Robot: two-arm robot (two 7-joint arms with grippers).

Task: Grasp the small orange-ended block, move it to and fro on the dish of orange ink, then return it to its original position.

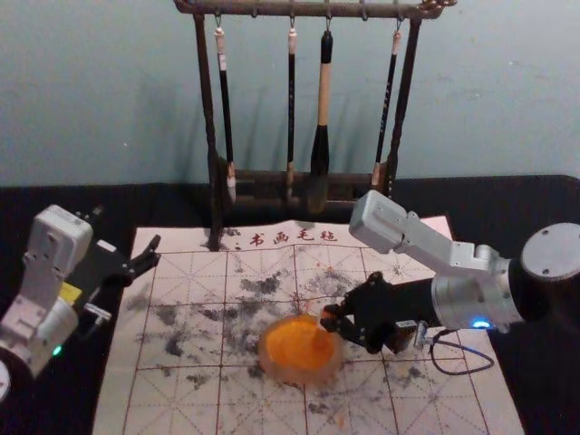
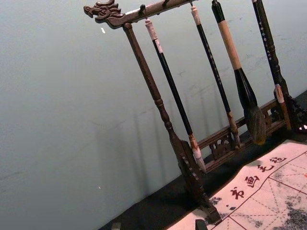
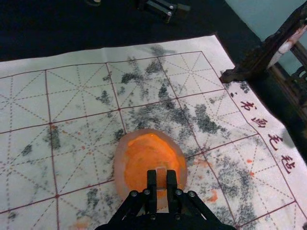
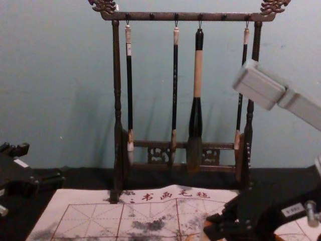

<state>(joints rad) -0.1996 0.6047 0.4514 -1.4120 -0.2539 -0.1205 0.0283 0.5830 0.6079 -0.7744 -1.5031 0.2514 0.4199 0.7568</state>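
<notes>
My right gripper [image 1: 332,319] is over the right side of the dish of orange ink [image 1: 294,349]. In the right wrist view the right gripper [image 3: 161,179] is closed on a small pale-brown block [image 3: 161,178], held above the near part of the ink dish [image 3: 139,158]. Whether its end touches the ink, I cannot tell. The chest view has the block [image 4: 206,230] at the fingertips, low down. At the left, my idle left gripper [image 1: 148,254] hangs open beside the mat; its fingertips stand far apart in the left wrist view, where the left gripper [image 2: 158,225] faces the brush rack.
A dark wooden rack [image 1: 214,199] with several hanging brushes stands at the mat's back edge, the large brush [image 1: 322,118] among them. The ink-stained calligraphy mat [image 1: 181,390] lies under the dish, on a black-covered table [image 1: 63,408].
</notes>
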